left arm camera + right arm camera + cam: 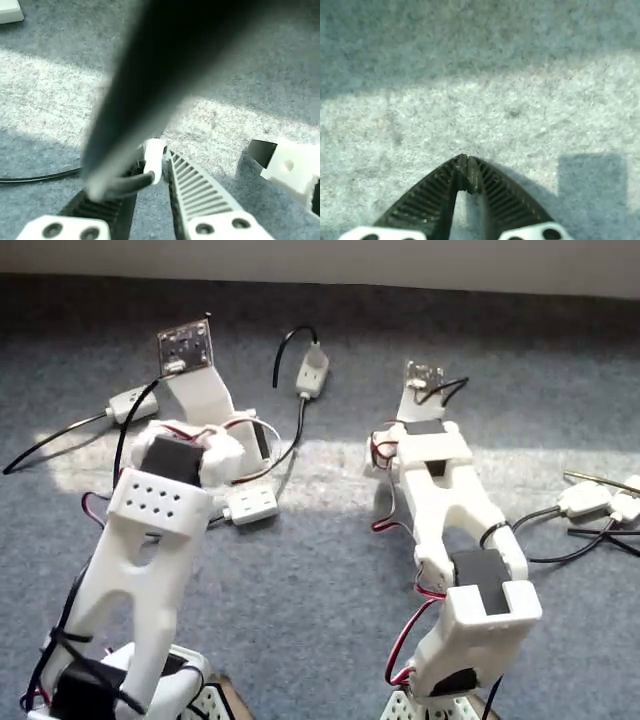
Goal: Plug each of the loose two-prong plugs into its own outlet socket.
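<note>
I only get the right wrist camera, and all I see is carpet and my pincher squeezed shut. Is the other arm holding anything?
Observer: Yes. The left gripper is shut on a small white plug with a black cord trailing from it.
Operator: Are there more plugs for me to grab?
Observer: Two white cord ends lie on the carpet by the right edge of the high view, out past the right arm.
Operator: And where's a socket?
Observer: A white block that looks like a socket piece lies on the carpet, close beside the left arm.
</note>
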### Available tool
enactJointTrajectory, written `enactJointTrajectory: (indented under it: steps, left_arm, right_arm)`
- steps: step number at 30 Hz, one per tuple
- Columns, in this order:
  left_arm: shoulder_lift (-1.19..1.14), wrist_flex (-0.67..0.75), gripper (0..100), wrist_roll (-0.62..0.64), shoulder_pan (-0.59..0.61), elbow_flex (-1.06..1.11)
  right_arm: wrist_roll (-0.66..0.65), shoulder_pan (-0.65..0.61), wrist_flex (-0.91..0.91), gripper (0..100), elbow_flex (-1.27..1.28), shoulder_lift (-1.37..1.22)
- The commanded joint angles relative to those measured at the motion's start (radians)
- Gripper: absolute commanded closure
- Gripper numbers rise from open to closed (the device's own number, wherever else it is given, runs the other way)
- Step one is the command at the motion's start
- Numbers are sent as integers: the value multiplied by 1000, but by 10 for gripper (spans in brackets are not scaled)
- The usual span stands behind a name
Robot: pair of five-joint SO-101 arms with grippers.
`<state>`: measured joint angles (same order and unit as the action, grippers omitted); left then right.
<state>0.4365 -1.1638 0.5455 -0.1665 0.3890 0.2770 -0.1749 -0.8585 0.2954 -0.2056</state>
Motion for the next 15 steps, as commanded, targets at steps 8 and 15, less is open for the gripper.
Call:
enactJointTrajectory:
  steps: [8, 15]
  left_arm:
    - [-87, -144, 993, -5, 8, -68]
    - [-87, 107, 993, -46, 1, 107]
  right_arm:
    - [-3, 8, 54, 991, 1, 22]
    - [-6, 8, 54, 991, 1, 22]
